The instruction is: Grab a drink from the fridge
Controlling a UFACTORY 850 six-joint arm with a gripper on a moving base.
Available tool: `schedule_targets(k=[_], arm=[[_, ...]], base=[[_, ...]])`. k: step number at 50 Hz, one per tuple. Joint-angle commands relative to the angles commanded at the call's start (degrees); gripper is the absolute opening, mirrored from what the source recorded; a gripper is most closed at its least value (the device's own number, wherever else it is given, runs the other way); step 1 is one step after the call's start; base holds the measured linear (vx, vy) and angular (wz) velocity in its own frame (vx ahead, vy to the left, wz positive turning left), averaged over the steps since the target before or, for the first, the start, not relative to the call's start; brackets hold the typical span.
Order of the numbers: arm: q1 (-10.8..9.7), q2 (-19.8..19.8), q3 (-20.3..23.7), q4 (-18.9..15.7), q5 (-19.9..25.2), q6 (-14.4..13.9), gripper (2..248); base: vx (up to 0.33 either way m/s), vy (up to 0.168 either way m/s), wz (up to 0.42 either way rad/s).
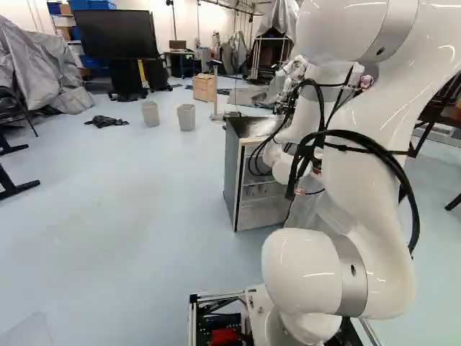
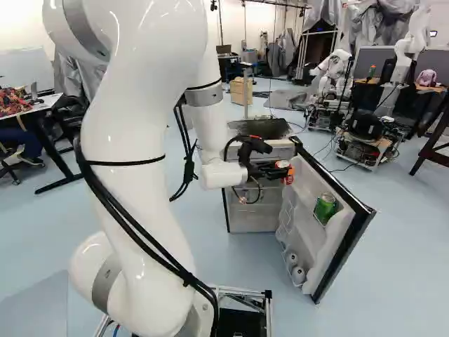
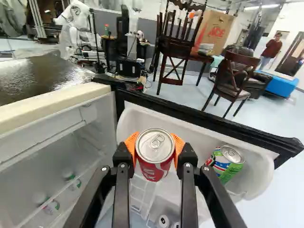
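One end effector (image 2: pixel 283 170) grips a red can (image 3: pixel 155 151).

A red can (image 3: pixel 154 161) with a silver, closed top is held upright in the hand (image 2: pixel 284 170), beside the inside of the white-lined fridge (image 2: pixel 254 219)'s wide-open door.

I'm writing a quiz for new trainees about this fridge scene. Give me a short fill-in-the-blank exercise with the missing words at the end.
The fridge has its door ____. The fingers have pads coloured ____. Between them, they hold a drink can with a body that is mostly ____. In the door's rack, beyond the fingers' grip, stands a can that looks mostly ____ in the right base view.

Missing words: open; orange; red; green.
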Motion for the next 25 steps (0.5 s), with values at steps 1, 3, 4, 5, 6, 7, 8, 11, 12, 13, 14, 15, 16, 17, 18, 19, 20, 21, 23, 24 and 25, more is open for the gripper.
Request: schedule_targets(k=[1,3,4,5,6,7,8,11,12,13,14,15,16,17,18,19,20,21,23,24,25], arm=[[0.09,0.20,0.26,-0.36,0.00,0.00,98],[0.27,0.59,0.78,-1.12,0.00,0.00,98],[0.36,0.79,1.04,-1.51,0.00,0.00,98],[0.45,0.98,1.30,-1.92,0.00,0.00,98],[0.54,1.18,1.56,-2.33,0.00,0.00,98],[0.63,1.38,1.82,-2.75,0.00,0.00,98],[0.72,1.58,2.08,-3.18,0.00,0.00,98],[1.00,2.16,2.84,-4.50,0.00,0.00,98],[1.09,2.36,3.09,-4.95,0.00,0.00,98],[1.18,2.56,3.35,-5.41,0.00,0.00,98],[1.27,2.76,3.60,-5.87,0.00,0.00,98],[1.37,2.95,3.85,-6.33,0.00,0.00,98],[1.48,3.19,4.16,-6.89,0.00,0.00,98],[1.56,3.35,4.36,-7.25,0.00,0.00,98],[1.65,3.54,4.61,-7.72,0.00,0.00,98],[1.74,3.74,4.85,-8.18,0.00,0.00,98],[1.84,3.98,5.11,-8.65,0.00,0.00,98],[1.93,4.24,5.38,-9.12,0.00,0.00,98],[2.13,4.84,5.92,-10.06,0.00,0.00,98],[2.22,5.17,6.19,-10.53,0.00,0.00,98],[2.32,5.50,6.46,-10.99,0.00,0.00,98]], base=[[0.000,0.000,0.000],[0.000,0.000,0.000],[0.000,0.000,0.000],[0.000,0.000,0.000],[0.000,0.000,0.000],[0.000,0.000,0.000],[0.000,0.000,0.000],[0.000,0.000,0.000],[0.000,0.000,0.000],[0.000,0.000,0.000],[0.000,0.000,0.000],[0.000,0.000,0.000],[0.000,0.000,0.000],[0.000,0.000,0.000],[0.000,0.000,0.000],[0.000,0.000,0.000],[0.000,0.000,0.000],[0.000,0.000,0.000],[0.000,0.000,0.000],[0.000,0.000,0.000],[0.000,0.000,0.000]])
